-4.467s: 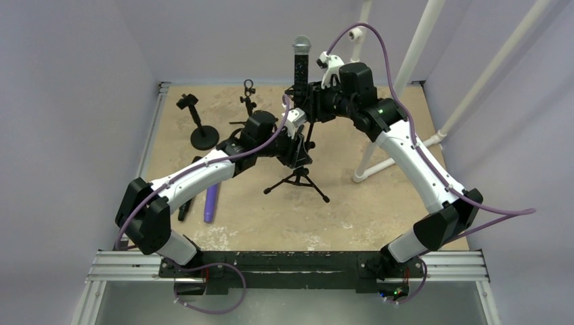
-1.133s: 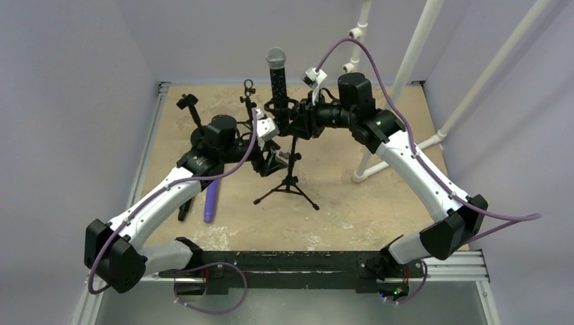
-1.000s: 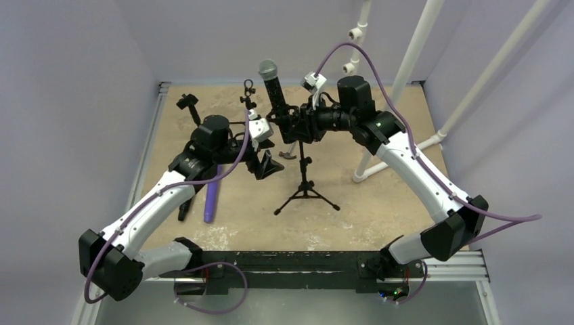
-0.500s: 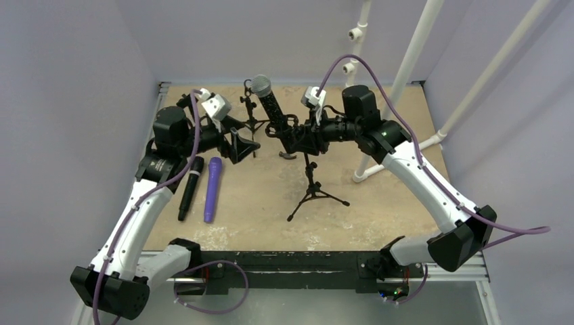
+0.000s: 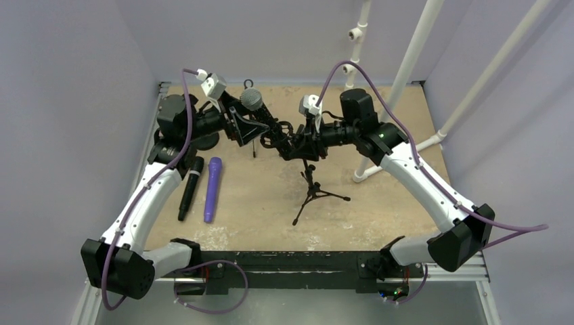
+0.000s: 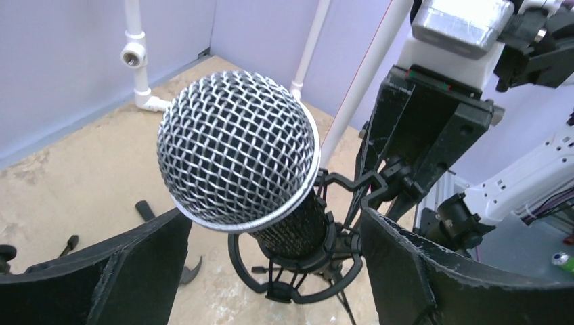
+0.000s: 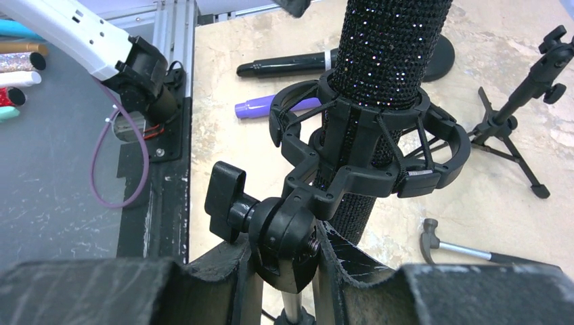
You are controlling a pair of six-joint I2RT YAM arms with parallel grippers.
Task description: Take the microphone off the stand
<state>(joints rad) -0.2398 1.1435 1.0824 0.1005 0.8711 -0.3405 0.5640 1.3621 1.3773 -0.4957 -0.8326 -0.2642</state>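
mic [image 6: 237,145] prob stiff, top-heavy, grab sparkly body not mesh; left gripper [image 6: 274,227] open round head, right gripper [image 7: 286,249] pinching stand [image 5: 313,193] joint.

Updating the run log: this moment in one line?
left fingers: open, flanking microphone head | right fingers: shut on stand | microphone: in mount

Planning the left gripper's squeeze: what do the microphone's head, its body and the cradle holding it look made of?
Head: silvery woven wire mesh with a shiny band, likely steel. Body: black, covered in glittering specks, probably a rhinestone or glitter wrap. Cradle: matte black moulded rings, apparently plastic, with thin cords, perhaps elastic, strung between them.
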